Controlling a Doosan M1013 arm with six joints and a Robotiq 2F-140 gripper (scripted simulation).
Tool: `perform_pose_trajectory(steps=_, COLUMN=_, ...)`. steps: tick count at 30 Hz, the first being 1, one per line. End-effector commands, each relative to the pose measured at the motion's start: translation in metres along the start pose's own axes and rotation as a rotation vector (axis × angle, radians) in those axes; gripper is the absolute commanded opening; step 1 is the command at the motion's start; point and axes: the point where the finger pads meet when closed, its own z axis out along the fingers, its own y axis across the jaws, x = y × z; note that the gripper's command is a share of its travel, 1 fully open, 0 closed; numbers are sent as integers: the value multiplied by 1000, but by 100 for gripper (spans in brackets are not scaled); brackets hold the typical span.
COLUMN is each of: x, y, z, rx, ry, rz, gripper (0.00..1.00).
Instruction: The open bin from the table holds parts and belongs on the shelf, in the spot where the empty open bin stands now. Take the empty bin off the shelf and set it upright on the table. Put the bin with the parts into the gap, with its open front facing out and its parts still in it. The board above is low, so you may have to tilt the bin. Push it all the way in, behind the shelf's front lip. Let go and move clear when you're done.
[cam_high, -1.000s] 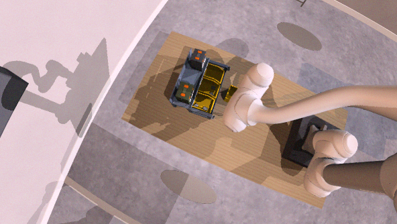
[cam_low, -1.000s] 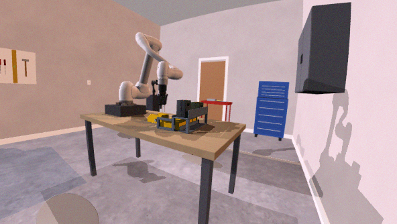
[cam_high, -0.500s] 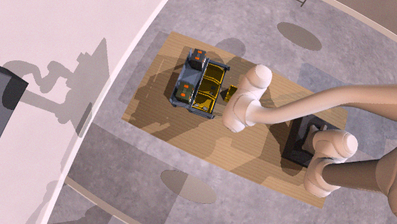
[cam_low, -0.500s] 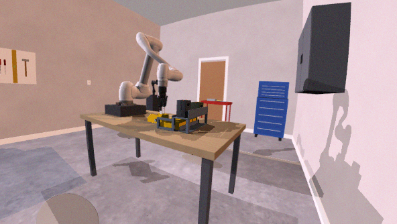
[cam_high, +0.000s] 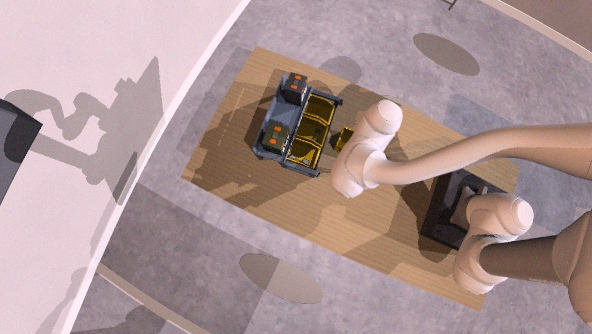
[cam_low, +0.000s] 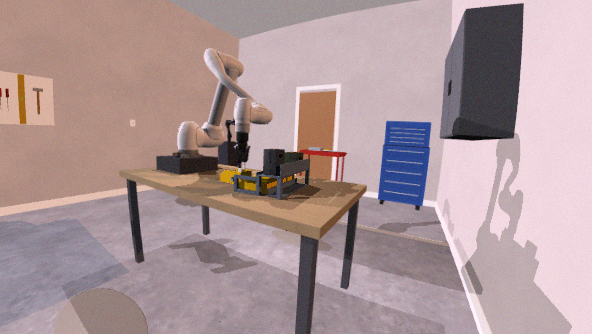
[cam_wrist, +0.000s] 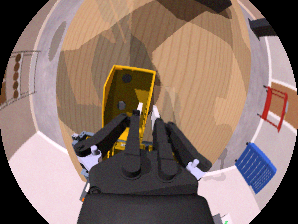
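Note:
The yellow open bin with parts (cam_high: 344, 140) (cam_low: 228, 176) (cam_wrist: 113, 97) stands upright on the table (cam_high: 320, 220) (cam_low: 300, 216) (cam_wrist: 200, 75), beside the shelf; two dark round parts show in it in the wrist view. My gripper (cam_low: 243, 167) (cam_wrist: 146, 109) points down over its side wall, one fingertip on the inner side, one on the outer. The fingers are slightly apart, with gaps beside the wall. The arm hides them in the top view. The grey shelf (cam_high: 286, 111) (cam_low: 295, 168) holds three yellow bins: one (cam_high: 320, 107) looks empty, one (cam_high: 311, 129) shows a dark thing, one (cam_high: 303, 152) greyish parts.
A black case (cam_high: 295, 89) (cam_low: 273, 161) and a dark green case (cam_high: 275, 137) stand on the shelf's upper board, above and behind the bins. The robot's black base (cam_high: 434, 222) (cam_low: 170, 165) stands at the other end of the table. A dark cabinet (cam_low: 490, 75) hangs on the wall.

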Motion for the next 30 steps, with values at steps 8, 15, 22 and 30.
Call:
perform_pose_trajectory(steps=8, x=1, y=3, z=11, rx=-3, ry=2, rz=-1, gripper=24)
perform_pose_trajectory(steps=15, x=1, y=3, z=11, rx=-3, ry=2, rz=-1, gripper=24)
perform_pose_trajectory(steps=22, x=1, y=3, z=11, rx=-3, ry=2, rz=-1, gripper=24)
perform_pose_trajectory(steps=30, x=1, y=3, z=11, rx=-3, ry=2, rz=-1, gripper=24)
